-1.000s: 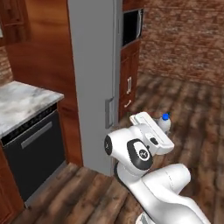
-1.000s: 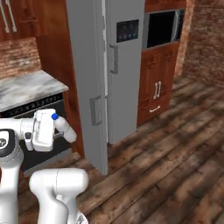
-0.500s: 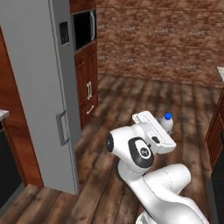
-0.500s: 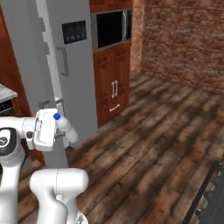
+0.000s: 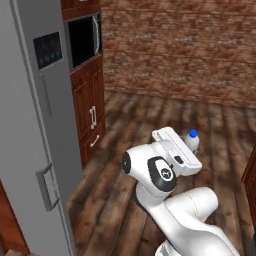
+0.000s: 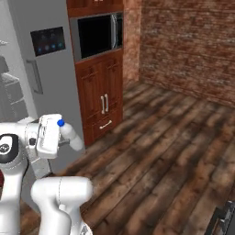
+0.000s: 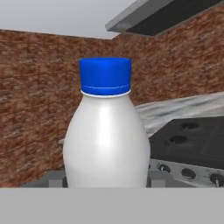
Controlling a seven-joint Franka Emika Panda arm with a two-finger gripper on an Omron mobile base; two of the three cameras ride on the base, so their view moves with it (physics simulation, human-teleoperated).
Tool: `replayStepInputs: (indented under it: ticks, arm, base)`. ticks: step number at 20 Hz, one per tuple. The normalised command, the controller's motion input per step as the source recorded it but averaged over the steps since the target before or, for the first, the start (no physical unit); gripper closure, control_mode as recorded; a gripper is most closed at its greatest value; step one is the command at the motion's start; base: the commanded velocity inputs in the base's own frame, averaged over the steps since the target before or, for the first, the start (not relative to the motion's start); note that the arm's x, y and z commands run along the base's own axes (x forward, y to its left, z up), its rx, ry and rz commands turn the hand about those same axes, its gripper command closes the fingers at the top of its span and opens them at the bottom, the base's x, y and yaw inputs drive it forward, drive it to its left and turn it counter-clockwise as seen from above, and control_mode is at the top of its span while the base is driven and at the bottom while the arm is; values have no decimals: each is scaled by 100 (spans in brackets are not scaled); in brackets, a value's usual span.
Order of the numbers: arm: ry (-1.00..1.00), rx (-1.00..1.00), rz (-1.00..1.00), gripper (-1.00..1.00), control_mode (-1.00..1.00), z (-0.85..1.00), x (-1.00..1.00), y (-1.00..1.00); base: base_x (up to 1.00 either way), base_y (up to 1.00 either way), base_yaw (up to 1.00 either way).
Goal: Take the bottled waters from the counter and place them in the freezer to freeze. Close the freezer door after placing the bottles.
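White-bodied, blue-capped bottle clamped in closed gripper, carried mid-transfer beside freezer; next probably needed turning toward its open shelves, then setting down.

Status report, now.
End effector shut on bottle, blue cap up. Freezer open ahead, left of dispenser door. Nothing blocking.

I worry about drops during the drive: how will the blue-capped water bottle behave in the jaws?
The water bottle looks smooth and glossy, so it may slip. Its rounded body would probably roll if dropped. Its walls look thin and may flex.
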Motion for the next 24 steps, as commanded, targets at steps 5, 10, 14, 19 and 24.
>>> replayStepInputs:
  ticks: [5,10,14,19,24]
  arm:
    - [0,0,0,100,100,0,0,0]
    - [0,0,0,100,100,0,0,0]
    - [0,0,0,100,100,0,0,0]
    - [0,0,0,100,100,0,0,0]
    - [0,0,0,100,100,0,0,0]
  base:
    - [100,-10,1]
    - [100,-19,6]
    - [100,-24,11]
    - [96,-8,25]
    - [73,0,42]
